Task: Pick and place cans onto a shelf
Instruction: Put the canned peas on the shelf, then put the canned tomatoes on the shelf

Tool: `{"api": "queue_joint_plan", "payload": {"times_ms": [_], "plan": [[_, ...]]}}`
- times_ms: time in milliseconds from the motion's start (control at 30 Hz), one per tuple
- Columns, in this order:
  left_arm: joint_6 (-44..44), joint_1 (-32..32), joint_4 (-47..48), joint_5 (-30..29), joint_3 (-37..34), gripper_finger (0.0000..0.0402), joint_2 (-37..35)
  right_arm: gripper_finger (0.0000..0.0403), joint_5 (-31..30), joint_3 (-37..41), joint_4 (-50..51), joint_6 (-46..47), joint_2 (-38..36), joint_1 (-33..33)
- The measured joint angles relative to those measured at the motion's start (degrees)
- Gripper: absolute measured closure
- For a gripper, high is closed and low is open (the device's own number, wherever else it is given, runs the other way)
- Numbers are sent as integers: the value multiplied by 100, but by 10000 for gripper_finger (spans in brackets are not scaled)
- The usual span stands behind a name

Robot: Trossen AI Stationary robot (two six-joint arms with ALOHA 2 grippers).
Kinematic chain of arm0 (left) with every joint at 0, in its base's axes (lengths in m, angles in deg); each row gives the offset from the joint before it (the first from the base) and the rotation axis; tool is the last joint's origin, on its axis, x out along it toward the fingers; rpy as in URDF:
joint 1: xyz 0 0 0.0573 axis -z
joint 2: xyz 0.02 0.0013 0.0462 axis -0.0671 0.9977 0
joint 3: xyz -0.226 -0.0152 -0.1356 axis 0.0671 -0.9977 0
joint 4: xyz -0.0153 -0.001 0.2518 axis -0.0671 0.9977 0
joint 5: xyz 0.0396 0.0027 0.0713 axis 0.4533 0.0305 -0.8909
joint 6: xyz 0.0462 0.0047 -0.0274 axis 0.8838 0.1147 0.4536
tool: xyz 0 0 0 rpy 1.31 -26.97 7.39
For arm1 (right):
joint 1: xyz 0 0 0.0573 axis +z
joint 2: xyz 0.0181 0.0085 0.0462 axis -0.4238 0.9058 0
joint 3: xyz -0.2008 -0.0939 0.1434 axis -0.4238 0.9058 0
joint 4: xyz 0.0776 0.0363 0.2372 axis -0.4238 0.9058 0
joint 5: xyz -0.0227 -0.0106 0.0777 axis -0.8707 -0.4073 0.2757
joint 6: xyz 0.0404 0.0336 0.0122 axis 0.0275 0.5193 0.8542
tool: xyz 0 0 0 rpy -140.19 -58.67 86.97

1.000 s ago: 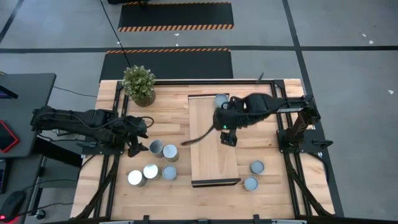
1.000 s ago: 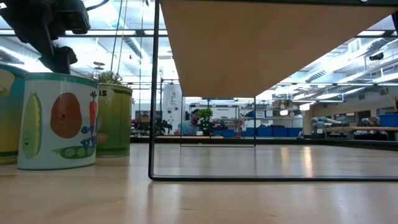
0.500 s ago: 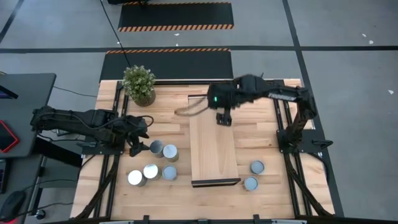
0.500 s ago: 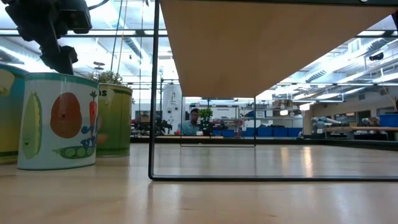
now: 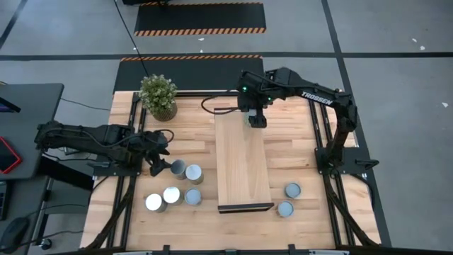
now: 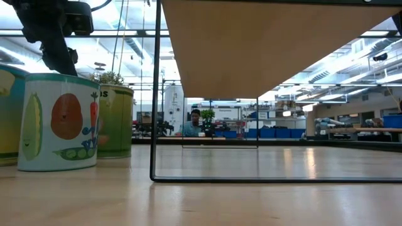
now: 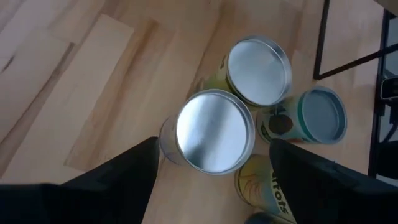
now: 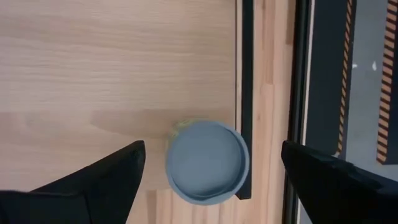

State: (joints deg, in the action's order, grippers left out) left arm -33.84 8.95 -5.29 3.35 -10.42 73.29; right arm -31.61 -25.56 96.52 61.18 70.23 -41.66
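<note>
Plank tabletop (image 5: 198, 134): my right gripper (image 5: 256, 120) hangs wide open, empty, above a shelved can (image 8: 207, 160) near the shelf (image 5: 243, 166) end; left gripper (image 5: 157, 167), open, hangs above and short of another can (image 7: 214, 131), risking toppling neighbours.

White letters spelling "TROSSEN" run along the right arm (image 5: 318, 98), on the link just right of the shelf's (image 5: 243, 166) far end. In the left wrist view, a yellow can (image 7: 264, 186) beside the silver-topped can (image 7: 213, 130) carries partial dark lettering ending "ots".
</note>
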Motion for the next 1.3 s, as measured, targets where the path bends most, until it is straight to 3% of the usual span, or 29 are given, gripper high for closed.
{"api": "queue_joint_plan", "payload": {"times_ms": [233, 467, 733, 1000, 1167, 1300], "plan": [[-2, -4, -2, -191, 0, 92, 0, 19, -538, 544, -85, -131, 4, 220], [1, -4, -2, -208, 0, 92, 0, 19, -1539, 1023, -303, -198, -2, 348], [-151, -4, -2, -207, 2, 92, 0, 19, -1481, 1076, -201, -60, -7, 351], [32, -4, -4, -76, 2, 92, 0, 19, -1542, 423, 173, 620, -31, 692], [52, -4, -2, 84, 2, 92, 0, 19, -810, 118, 1016, 2023, -65, 1259], [117, -4, 0, 91, 2, 92, 0, 20, -254, 477, 1040, 2856, -328, 1829]]}}
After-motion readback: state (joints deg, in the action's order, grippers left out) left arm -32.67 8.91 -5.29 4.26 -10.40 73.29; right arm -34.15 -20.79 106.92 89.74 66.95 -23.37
